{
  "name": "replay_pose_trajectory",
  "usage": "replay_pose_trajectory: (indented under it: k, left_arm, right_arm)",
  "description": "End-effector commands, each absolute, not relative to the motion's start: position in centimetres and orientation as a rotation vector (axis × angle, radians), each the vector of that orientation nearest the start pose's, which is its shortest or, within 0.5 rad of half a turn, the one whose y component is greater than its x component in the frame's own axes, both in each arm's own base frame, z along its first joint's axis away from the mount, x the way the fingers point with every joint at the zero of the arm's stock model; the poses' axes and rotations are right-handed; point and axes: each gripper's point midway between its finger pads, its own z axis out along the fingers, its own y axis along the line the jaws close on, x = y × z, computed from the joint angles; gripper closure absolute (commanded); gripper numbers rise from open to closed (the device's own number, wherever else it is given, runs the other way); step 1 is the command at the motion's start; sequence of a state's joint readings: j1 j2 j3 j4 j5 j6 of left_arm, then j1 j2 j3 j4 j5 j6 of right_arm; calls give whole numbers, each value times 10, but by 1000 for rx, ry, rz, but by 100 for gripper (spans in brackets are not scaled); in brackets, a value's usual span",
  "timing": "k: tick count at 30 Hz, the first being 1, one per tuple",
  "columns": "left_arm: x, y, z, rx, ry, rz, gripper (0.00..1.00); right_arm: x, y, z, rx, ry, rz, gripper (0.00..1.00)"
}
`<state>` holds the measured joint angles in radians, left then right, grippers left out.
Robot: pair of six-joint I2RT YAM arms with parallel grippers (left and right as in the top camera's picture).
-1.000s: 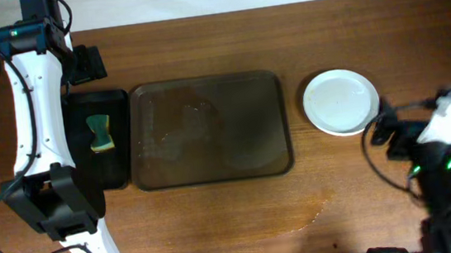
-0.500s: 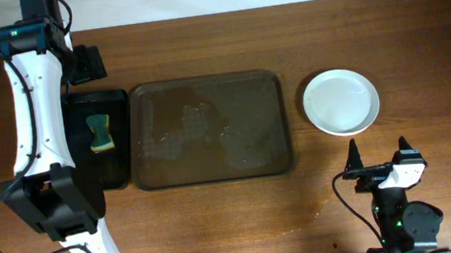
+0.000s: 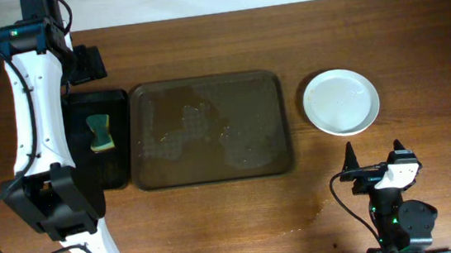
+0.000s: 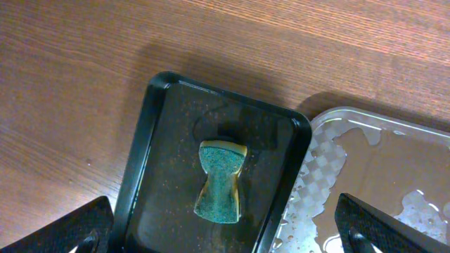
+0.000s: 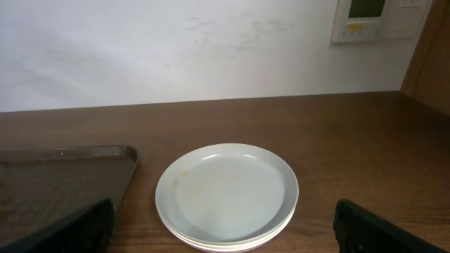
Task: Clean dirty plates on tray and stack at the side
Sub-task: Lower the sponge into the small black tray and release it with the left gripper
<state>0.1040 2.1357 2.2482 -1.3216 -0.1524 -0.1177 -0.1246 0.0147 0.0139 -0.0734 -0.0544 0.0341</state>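
Observation:
A stack of white plates [image 3: 341,101] sits on the table to the right of the tray; it also shows in the right wrist view [image 5: 226,193], with a faint stain on the top plate. The large tray [image 3: 209,128] is wet and holds no plates. My left gripper [image 3: 87,65] is open and empty, hovering above a green and yellow sponge [image 4: 221,181] that lies in a small black tray [image 4: 151,140]. My right gripper [image 3: 375,152] is open and empty near the table's front edge, apart from the plates and facing them.
The black sponge tray [image 3: 98,139] lies against the large tray's left side. The wet tray edge shows in the left wrist view [image 4: 380,161] and the right wrist view [image 5: 63,176]. A wet patch [image 3: 320,209] marks the table in front.
My right arm has come down near the table's front edge. The left arm and the sponge have not moved.

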Motion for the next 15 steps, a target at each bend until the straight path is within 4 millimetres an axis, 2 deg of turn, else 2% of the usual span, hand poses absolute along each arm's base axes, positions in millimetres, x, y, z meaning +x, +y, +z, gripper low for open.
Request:
replay_pose_trajectory:
  k: [1, 8, 9, 11, 13, 14, 15]
  left_arm:
    - [480, 76, 202, -348, 2734, 197, 1]
    - [480, 76, 202, -348, 2735, 201, 1]
    - [479, 82, 202, -356, 2731, 244, 1]
    - [477, 82, 212, -354, 2710, 253, 1]
    - [472, 73, 235, -330, 2662, 244, 1]
    - [467, 68, 258, -306, 2612, 266, 1]
    - [462, 69, 289, -302, 2521, 327, 1]
  right_arm:
    - [246, -17, 158, 76, 1640, -1, 2]
    - [246, -17, 157, 76, 1640, -1, 2]
    - [246, -17, 158, 76, 1640, -1, 2]
    - [246, -17, 157, 76, 1640, -1, 2]
    - [246, -17, 157, 76, 1640, -1, 2]
    - [246, -17, 158, 76, 1640, -1, 2]
    - [246, -17, 157, 76, 1640, -1, 2]
